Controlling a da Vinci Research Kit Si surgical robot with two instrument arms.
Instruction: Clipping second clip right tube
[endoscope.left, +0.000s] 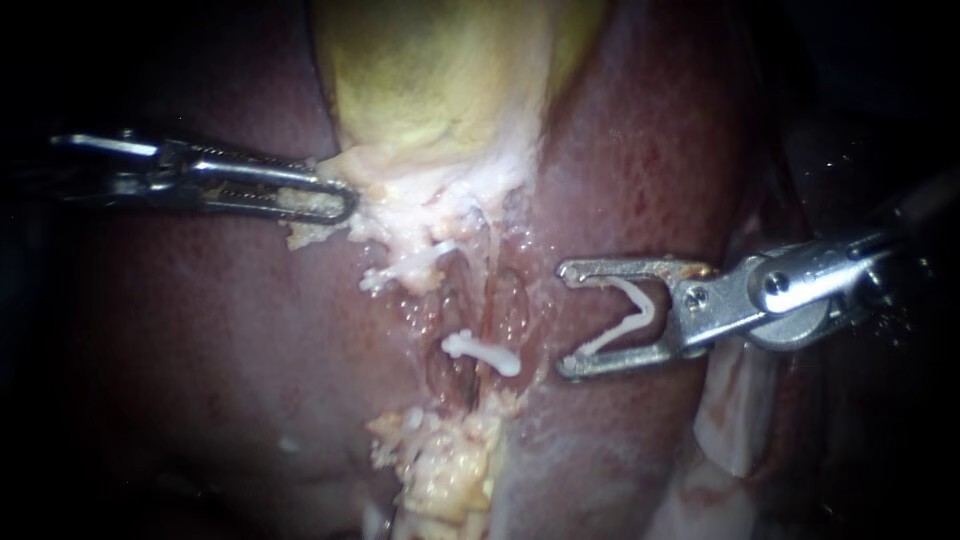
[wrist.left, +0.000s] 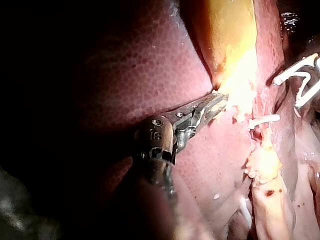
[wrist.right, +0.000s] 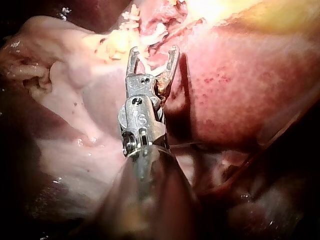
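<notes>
While the left instrument (endoscope.left: 342, 204) clamps pale tissue (endoscope.left: 400, 188), the right instrument (endoscope.left: 567, 320) holds an open clip (endoscope.left: 648, 315) between wide-set jaws.

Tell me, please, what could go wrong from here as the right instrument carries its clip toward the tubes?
The open clip held by the right instrument sits apart from the tubes; closing early might catch liver or only part of a tube. It might land across the placed clip. The left instrument grips pale tissue below the gallbladder; a slip could slacken the field.
</notes>
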